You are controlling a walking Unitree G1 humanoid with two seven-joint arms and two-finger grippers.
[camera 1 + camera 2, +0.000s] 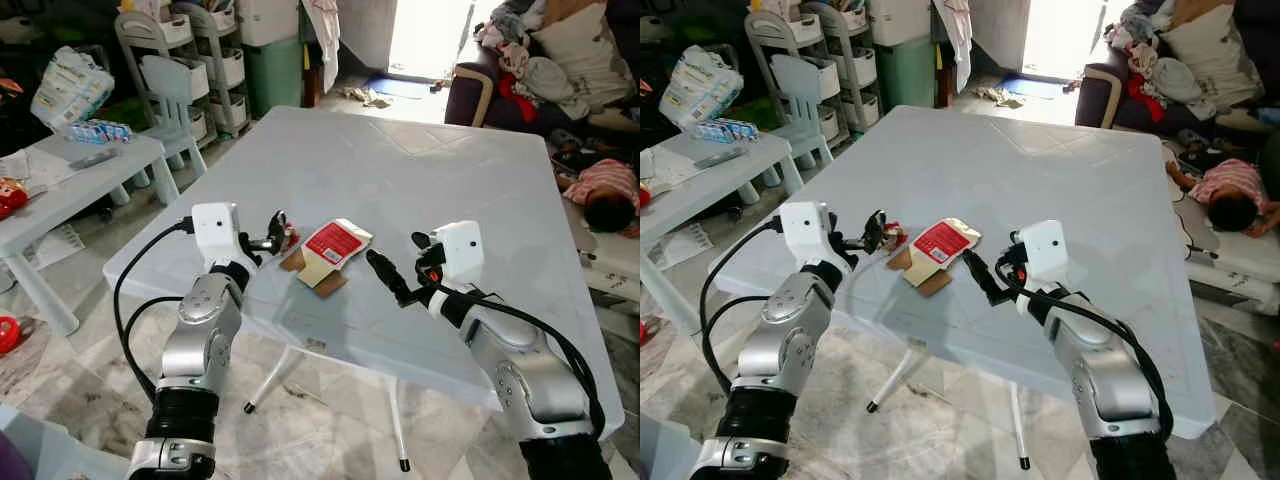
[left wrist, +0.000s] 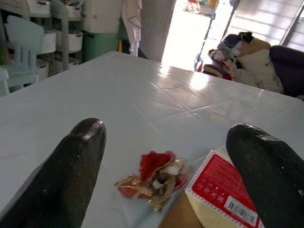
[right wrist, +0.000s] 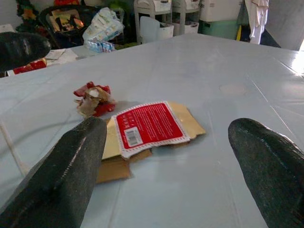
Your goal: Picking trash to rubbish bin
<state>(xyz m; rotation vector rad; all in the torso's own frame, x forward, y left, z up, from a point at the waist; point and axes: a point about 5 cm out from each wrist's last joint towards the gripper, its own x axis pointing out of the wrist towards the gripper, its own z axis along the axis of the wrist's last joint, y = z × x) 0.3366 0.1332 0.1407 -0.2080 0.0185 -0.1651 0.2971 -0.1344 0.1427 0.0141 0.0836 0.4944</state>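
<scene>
Here, a wide pale counter [image 1: 420, 190] takes up most of the head views, standing on a marbled tile floor [image 1: 310, 410] in a cluttered room: at about ten o'clock is a smaller white side table [image 1: 70, 180] with a pale child's chair [image 1: 172, 95] beside it, at eleven o'clock two tiered storage racks [image 1: 215, 60], at twelve o'clock a bright doorway [image 1: 430, 35], at one to two o'clock a dark sofa [image 1: 500, 80] heaped with clothes, and at three o'clock a person [image 1: 605, 195] in a striped top lies low beside the counter. Two silver arms reach in from the near edge, and two pieces of trash lie between them near the counter's six o'clock edge. The larger is a flattened carton [image 1: 328, 255], with a red printed label and barcode on a cream face and brown card flaps spread beneath it. Just beside it, toward nine o'clock and slightly apart, is a crumpled wrapper [image 2: 154, 178], a small red and gold wad. The left gripper [image 1: 276, 232] hovers low at the wrapper, jaws spread wide either side of it without touching. The right gripper [image 1: 385, 275] sits at the carton's four o'clock side, aimed at it, jaws also spread wide and holding nothing.
</scene>
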